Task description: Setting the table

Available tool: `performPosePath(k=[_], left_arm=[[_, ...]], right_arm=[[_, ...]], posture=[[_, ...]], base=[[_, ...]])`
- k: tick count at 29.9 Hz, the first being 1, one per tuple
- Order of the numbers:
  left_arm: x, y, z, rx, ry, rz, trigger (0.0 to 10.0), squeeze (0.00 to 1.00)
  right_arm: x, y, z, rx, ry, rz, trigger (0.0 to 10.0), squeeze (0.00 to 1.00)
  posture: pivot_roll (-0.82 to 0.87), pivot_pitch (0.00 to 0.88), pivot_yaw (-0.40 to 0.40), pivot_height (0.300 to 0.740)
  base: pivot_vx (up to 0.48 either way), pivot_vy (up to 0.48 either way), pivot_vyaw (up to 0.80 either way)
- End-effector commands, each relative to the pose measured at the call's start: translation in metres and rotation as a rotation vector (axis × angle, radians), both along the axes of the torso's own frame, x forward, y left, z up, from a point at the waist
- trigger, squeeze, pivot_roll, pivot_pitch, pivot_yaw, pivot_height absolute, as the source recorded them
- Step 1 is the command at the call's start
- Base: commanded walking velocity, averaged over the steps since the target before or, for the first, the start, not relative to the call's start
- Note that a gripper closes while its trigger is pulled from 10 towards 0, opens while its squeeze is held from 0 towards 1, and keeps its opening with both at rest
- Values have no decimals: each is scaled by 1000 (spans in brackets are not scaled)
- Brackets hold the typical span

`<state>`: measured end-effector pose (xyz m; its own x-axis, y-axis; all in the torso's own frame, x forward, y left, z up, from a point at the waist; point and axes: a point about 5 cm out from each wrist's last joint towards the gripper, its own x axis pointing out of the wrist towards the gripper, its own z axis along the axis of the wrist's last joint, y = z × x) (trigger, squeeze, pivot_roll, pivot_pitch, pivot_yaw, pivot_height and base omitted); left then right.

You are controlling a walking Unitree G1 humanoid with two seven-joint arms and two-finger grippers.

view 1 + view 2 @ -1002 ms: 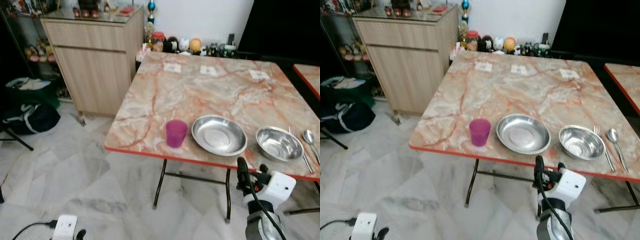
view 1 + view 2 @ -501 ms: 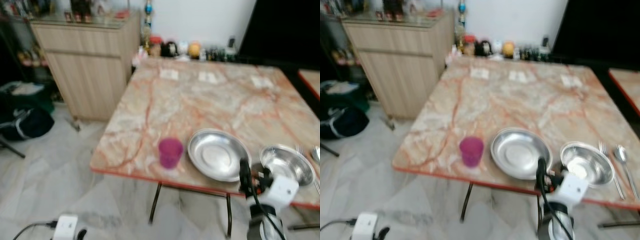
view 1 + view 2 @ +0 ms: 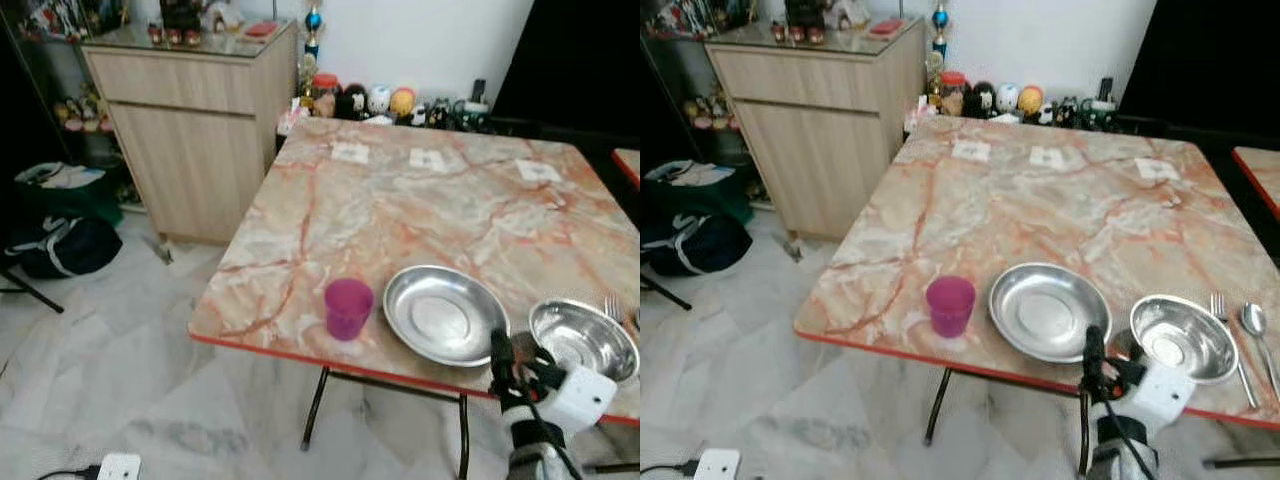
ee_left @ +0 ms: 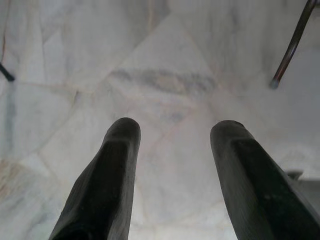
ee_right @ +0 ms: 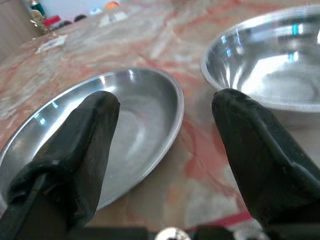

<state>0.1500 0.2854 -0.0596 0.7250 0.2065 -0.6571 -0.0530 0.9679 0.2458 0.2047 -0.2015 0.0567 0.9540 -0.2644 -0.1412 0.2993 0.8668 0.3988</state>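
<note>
A purple cup [image 3: 348,308] stands near the front edge of the marble table [image 3: 420,200]. To its right lie a steel plate [image 3: 445,314] and a steel bowl [image 3: 583,340]. A fork [image 3: 1221,312] and a spoon [image 3: 1254,321] lie right of the bowl. My right gripper [image 3: 503,352] is open at the table's front edge, level with the gap between plate [image 5: 100,135] and bowl [image 5: 270,70], holding nothing. My left gripper [image 4: 175,130] hangs open over the floor.
A wooden cabinet [image 3: 200,130] stands left of the table, with dark bags [image 3: 60,245] on the floor beside it. Figurines and jars [image 3: 390,100] line the table's far edge, and paper cards [image 3: 350,152] lie near them. A table leg [image 4: 295,45] stands near the left gripper.
The whole view has shifted and the table looks closer. My right gripper has moved a short way at about the same height, between plate and bowl.
</note>
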Motion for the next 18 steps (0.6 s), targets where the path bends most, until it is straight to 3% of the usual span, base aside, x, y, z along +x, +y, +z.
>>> performPosePath(k=[1, 6, 18], left_arm=[[-2, -2, -3, 2, 13, -7, 10000, 0], [-1, -4, -3, 3, 12, -16, 10000, 0], [-7, 0, -4, 11, 23, -9, 10000, 0]], right_arm=[[2, 12, -6, 120, 11, -27, 10000, 0], [19, 11, -7, 202, 13, -6, 10000, 0], [21, 16, -19, 326, 49, -43, 10000, 0]], posture=[[109, 9, -49, 740], [123, 11, -60, 740], [138, 21, -62, 740]], base=[[0, 0, 0], [0, 0, 0], [0, 0, 0]])
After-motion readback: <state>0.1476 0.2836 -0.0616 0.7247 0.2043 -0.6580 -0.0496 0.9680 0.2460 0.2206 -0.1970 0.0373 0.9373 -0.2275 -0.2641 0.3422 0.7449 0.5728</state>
